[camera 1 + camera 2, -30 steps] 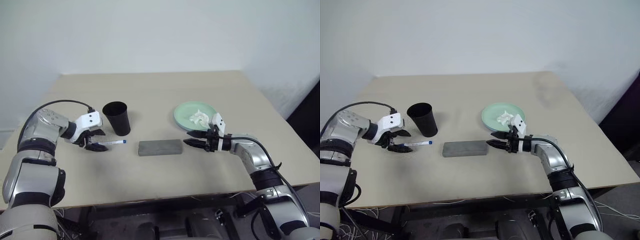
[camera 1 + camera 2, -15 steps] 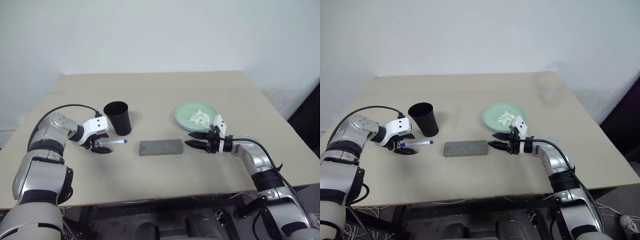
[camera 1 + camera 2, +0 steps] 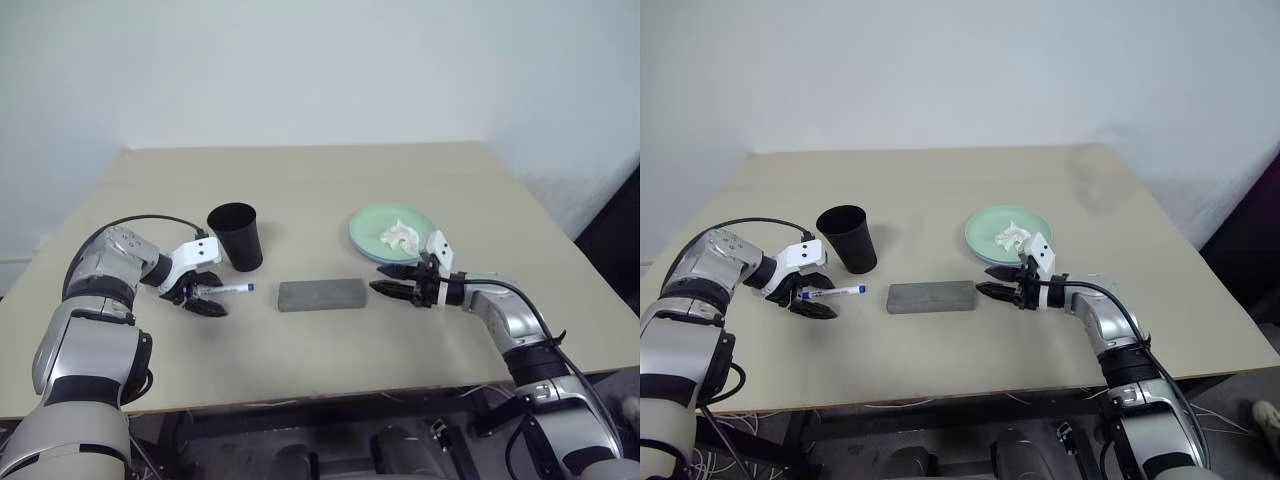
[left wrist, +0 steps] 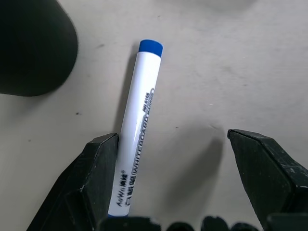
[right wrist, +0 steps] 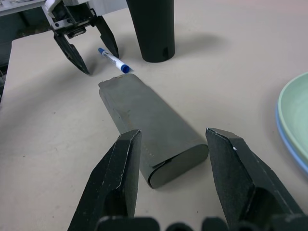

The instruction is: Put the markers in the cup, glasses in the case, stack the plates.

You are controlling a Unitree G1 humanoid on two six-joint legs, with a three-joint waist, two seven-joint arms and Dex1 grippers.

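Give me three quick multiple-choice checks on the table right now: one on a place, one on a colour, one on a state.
1. Where does the marker lie?
A. inside the cup
B. on the table beside the cup
C. on the green plate

2. What colour is the marker's cap?
A. red
B. black
C. blue

3. How is the left tool set?
A. open, its fingers either side of the marker
B. shut on the marker, lifted
C. shut on the case

Answers:
1 B, the marker lies flat on the table next to the black cup.
2 C, the left wrist view shows a blue cap on a white barrel.
3 A, one finger stands against the barrel and the other well apart, the marker lying on the table.
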